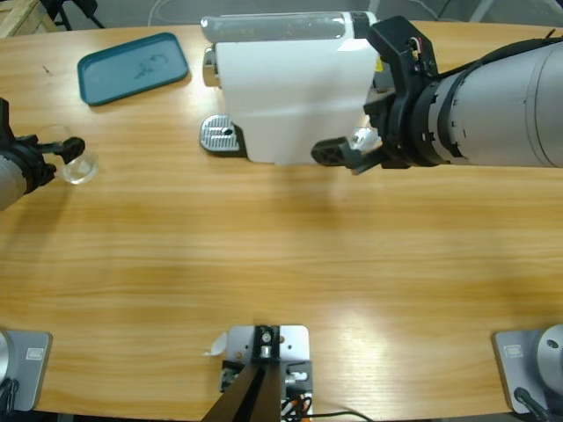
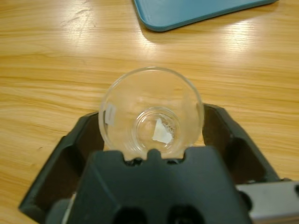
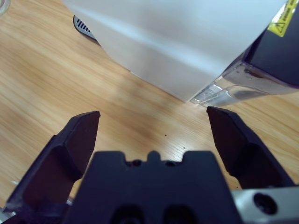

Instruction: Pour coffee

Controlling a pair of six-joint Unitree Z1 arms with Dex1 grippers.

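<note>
A clear glass cup [image 2: 150,91] stands on the wooden table [image 1: 281,255] at the far left, and no dark liquid shows in it. My left gripper [image 2: 152,119] is shut on it, one jaw against each side; the high view shows the cup [image 1: 79,167] at the left gripper [image 1: 63,158]. At the right corner of the white coffee machine [image 1: 290,88], my right gripper [image 1: 352,132] is open and holds nothing. In the right wrist view, the right gripper [image 3: 153,112] faces the machine's corner [image 3: 187,42], where a clear glassy part [image 3: 219,93] shows. The coffee is hidden.
A teal tray [image 1: 134,66] lies at the back left, just beyond the cup, and the tray [image 2: 196,11] also shows in the left wrist view. The machine's metal drip grate [image 1: 220,134] sticks out on its left side. The right arm's large silver body reaches in from the right edge.
</note>
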